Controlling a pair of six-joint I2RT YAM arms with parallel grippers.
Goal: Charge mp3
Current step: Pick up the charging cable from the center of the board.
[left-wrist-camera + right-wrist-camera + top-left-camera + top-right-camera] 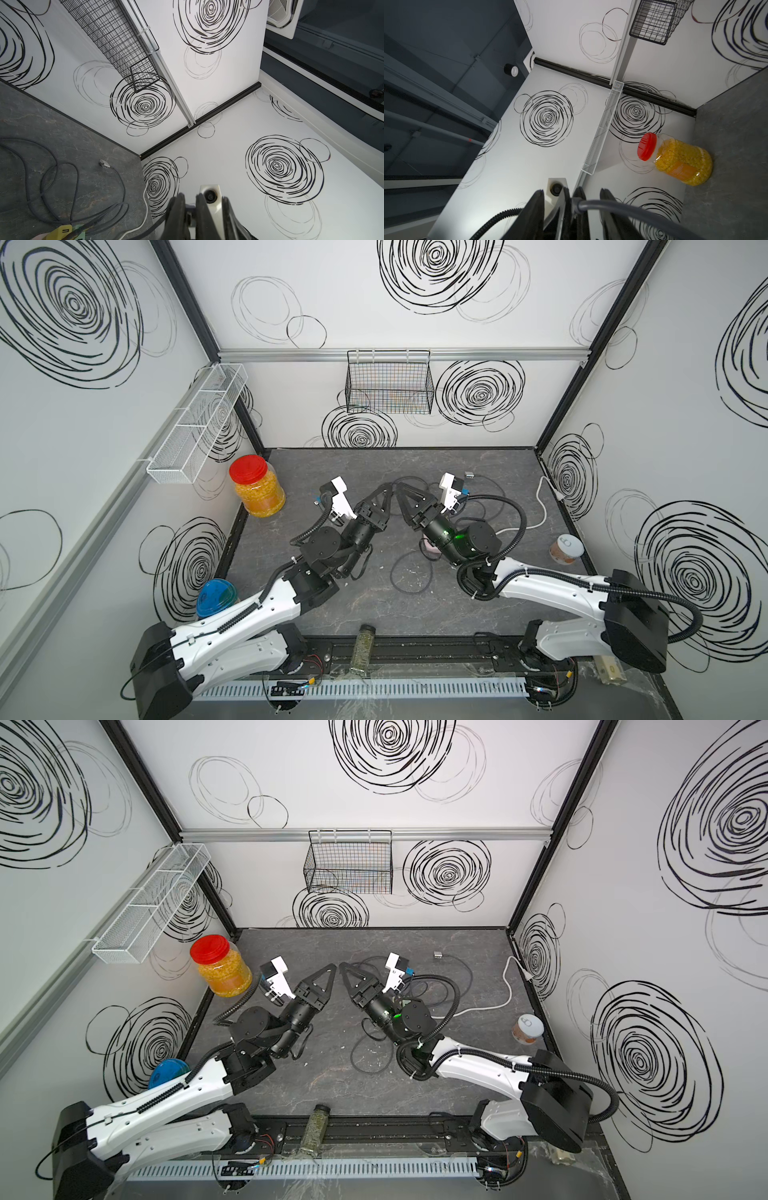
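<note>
The left tool, pressed together on the end of the grey cable, holds it aloft, seemingly so the spread right tool facing it can regrip it (no mp3 player is discernible).

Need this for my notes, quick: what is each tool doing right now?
Left tool: shut on the grey cable.
Right tool: open, jaws apart, gripping nothing.

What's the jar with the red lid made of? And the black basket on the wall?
The jar looks like clear, glossy plastic: the yellow bits inside show through. Its red lid seems ribbed plastic. The black basket looks like thin coated metal wire, a see-through grid.
</note>
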